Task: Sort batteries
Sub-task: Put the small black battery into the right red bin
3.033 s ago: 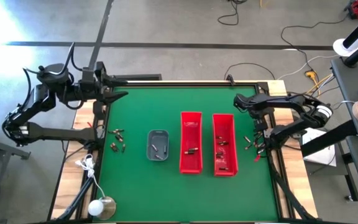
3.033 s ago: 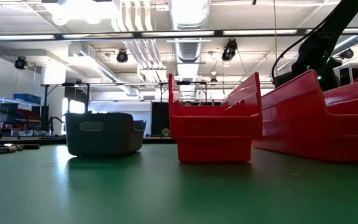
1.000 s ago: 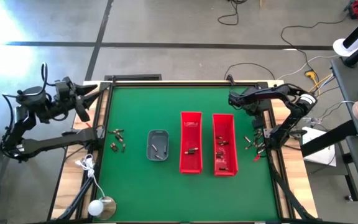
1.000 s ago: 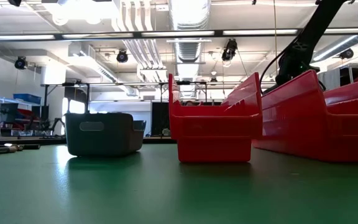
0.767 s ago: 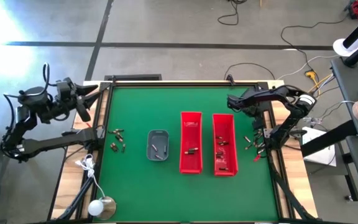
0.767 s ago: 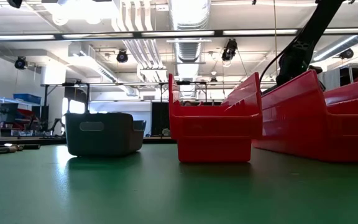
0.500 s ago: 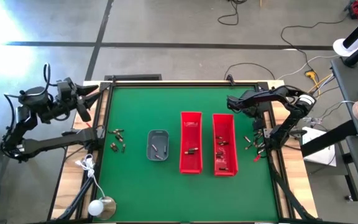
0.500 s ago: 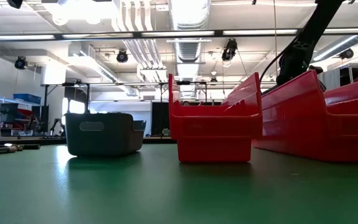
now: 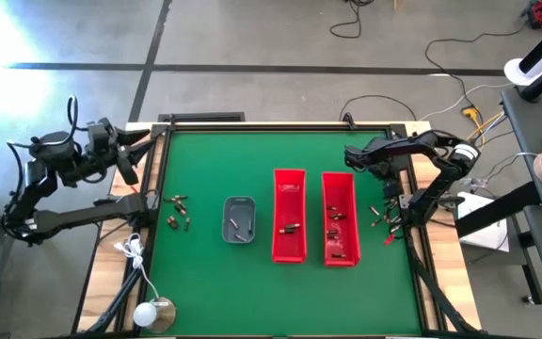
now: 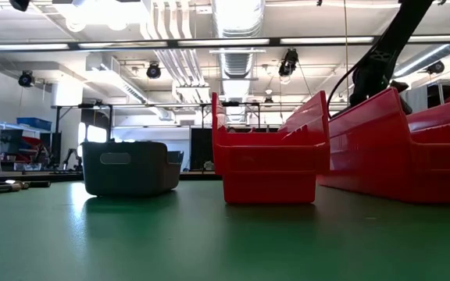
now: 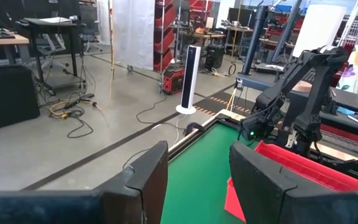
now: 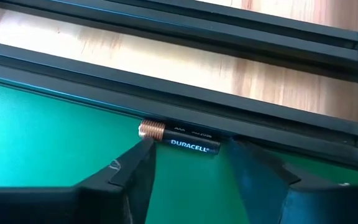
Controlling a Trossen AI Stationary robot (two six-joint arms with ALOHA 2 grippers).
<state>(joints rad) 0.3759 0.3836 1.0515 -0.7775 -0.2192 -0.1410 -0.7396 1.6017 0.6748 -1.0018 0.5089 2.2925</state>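
battery against frame rail, between right gripper fingers

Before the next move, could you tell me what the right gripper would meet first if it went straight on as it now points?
Probably the black-and-copper Duracell battery, which lies just ahead of the right gripper, against the black metal table rail; depth is uncertain.

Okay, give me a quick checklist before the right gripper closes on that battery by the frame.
1. Battery lies between the right gripper fingers: ok.
2. Jaws apart, not yet gripping: ok.
3. Battery clear of the black frame rail: not ok, it lies against it.
4. Left gripper parked off the table's left edge, open: ok.
5. Red bins unobstructed: ok.
6. Which bin suits this battery: cannot tell.
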